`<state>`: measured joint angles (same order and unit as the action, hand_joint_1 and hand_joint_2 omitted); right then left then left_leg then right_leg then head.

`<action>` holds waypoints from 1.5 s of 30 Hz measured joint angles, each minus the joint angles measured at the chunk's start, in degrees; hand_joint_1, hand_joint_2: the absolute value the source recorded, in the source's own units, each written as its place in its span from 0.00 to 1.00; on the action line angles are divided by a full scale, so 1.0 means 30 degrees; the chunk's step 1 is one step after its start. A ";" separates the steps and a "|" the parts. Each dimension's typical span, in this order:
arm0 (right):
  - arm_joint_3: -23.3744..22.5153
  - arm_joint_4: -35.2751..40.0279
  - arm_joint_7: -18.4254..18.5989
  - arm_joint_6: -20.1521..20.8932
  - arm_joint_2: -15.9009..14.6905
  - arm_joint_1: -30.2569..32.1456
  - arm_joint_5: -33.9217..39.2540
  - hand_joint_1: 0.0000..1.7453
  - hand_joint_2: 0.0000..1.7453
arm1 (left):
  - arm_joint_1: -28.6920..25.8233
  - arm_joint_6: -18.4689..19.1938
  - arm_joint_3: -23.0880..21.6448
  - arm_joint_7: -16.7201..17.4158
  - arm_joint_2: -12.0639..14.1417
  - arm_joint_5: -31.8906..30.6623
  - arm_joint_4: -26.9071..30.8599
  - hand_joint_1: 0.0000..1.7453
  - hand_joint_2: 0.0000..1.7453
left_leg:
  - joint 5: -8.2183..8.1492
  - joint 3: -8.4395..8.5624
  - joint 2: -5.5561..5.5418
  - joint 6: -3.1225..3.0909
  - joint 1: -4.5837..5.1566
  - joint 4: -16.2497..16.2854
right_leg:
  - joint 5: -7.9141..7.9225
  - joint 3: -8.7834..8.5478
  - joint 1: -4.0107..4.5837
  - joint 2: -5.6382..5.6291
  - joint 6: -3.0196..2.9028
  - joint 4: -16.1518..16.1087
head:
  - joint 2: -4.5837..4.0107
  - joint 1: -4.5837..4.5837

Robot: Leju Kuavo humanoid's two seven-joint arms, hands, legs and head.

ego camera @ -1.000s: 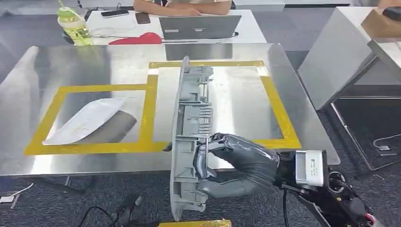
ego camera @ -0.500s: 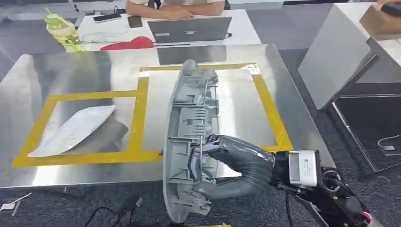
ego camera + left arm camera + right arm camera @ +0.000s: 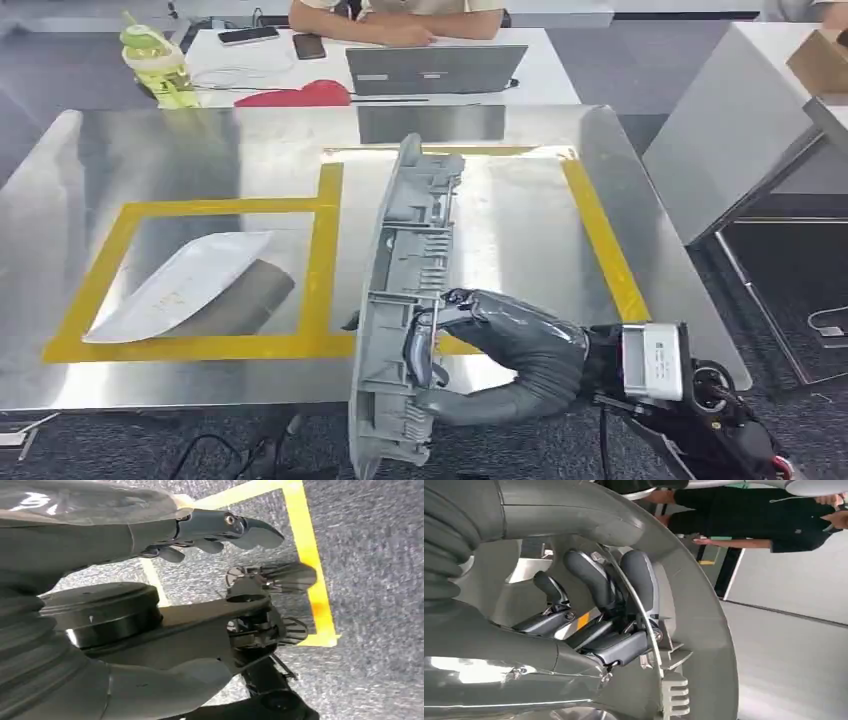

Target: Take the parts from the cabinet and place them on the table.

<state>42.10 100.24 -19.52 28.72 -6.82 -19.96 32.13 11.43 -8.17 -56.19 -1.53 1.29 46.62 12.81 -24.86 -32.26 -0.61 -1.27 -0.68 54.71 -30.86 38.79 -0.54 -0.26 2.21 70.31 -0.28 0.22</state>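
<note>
Head view, left to right. Upper left: green-lidded bottle [image 3: 155,52] on the white desk [image 3: 560,85] behind. Steel table [image 3: 60,180] spans most of frame, marked with yellow tape [image 3: 325,215] in two rectangles. In the left rectangle, lower left of centre, lies a white curved panel part [image 3: 185,283], flat on the steel. Top centre: phone [image 3: 308,45], red object [image 3: 298,94], grey laptop [image 3: 436,68], and a person [image 3: 395,18] seated at the desk, arms resting on it.

Centre: long grey plastic trim part [image 3: 405,290], ribbed inner side facing right, stands on edge and runs from the right rectangle's upper area down past the table's near edge. Right hand [image 3: 490,350] grips its lower section, fingers [image 3: 594,580] hooked through the ribs; right wrist view shows them curled tight on the part's inner frame. Part is held, cannot tell if it touches the table.

Far right: white cabinet [image 3: 730,130], tilted panel.

Left hand [image 3: 220,530], left wrist view: fingers apart, holding nothing, over grey carpet with yellow floor tape [image 3: 310,565].
</note>
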 joint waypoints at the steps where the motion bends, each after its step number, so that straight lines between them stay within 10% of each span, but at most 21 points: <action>1: 0.0014 0.0000 0.0000 0.0000 0.0001 -0.0006 0.0000 1.00 1.00 | 0.0003 -0.0014 0.0000 -0.0030 0.0000 0.0000 0.0000 0.00 1.00 | -0.0095 0.0184 -0.0042 0.0035 0.0011 -0.0008 | 0.1121 -0.0766 0.0018 -0.0002 -0.0122 -0.1815 | 0.0000 0.0029; 2: 0.0021 0.0000 -0.0007 0.0000 0.0001 -0.0022 0.0000 1.00 1.00 | 0.0006 -0.0015 0.0000 -0.0058 -0.0014 0.0000 0.0000 0.00 1.00 | -0.0188 0.0360 -0.0056 0.0074 0.0022 -0.0020 | 0.2129 -0.1532 0.0063 -0.0004 -0.0286 -0.3649 | 0.0000 0.0065; 4: 0.0051 0.0000 -0.0007 0.0015 0.0001 -0.0063 0.0007 1.00 1.00 | 0.0032 -0.0029 0.0000 -0.0080 -0.0058 0.0007 0.0000 0.00 1.00 | -0.0273 0.0282 -0.0090 0.0225 0.0096 0.0034 | 0.2313 -0.2060 0.0269 -0.0005 -0.0519 -0.5137 | 0.0000 0.0044; 6: 0.0080 -0.0022 -0.0007 0.0029 0.0001 -0.0039 0.0014 1.00 1.00 | 0.0002 -0.0044 0.0000 -0.0080 -0.0014 0.0008 0.0000 0.00 1.00 | -0.0348 0.0209 -0.0041 0.0093 0.0174 0.0121 | 0.2366 -0.2007 0.0163 -0.0051 -0.0163 -0.5233 | 0.0000 0.0058; 36: 0.0131 -0.1020 0.0255 -0.0379 0.0001 -0.0139 -0.0086 1.00 1.00 | -0.0030 -0.0044 0.0000 -0.0080 0.0044 -0.0080 0.0000 0.00 1.00 | -0.0175 0.0377 0.0004 0.0339 0.0162 -0.0316 | 0.2337 -0.2001 0.0119 -0.0104 -0.0379 -0.5235 | 0.0000 -0.0146; 45: 0.0611 -0.1566 0.2083 -0.4348 0.0023 -0.2272 -0.7239 1.00 1.00 | -0.0045 -0.0095 0.0000 -0.0088 0.0051 -0.0080 0.0000 0.00 1.00 | -0.0163 0.0369 0.0004 0.0332 0.0163 -0.0316 | 0.2356 -0.2004 0.0117 -0.0103 -0.0375 -0.5235 | 0.0000 -0.0153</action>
<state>43.93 95.54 -13.27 15.68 -6.75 -26.77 10.41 11.30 -8.46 -56.19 -1.79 1.44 46.38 12.81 -25.34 -31.15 -0.60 -0.27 -0.19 53.77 -23.79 32.78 -0.19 -0.57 1.09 54.61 -0.28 -0.24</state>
